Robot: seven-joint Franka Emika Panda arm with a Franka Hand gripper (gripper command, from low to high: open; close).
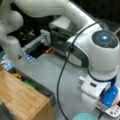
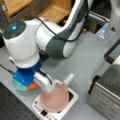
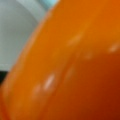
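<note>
My gripper hangs low over the grey table, under a blue wrist mount. Its white fingers hold an orange object beside a pink bowl that sits on a white scale. A teal plate lies beside it on a front view's left. The wrist view is almost filled by that orange object, very close. In a front view the hand, blue mount, scale and teal plate show at the bottom right.
A wooden cabinet stands at the bottom left. A metal appliance stands right of the scale. Wooden shelves are at the top. A black cable hangs along the arm. A small orange item lies by a dark machine.
</note>
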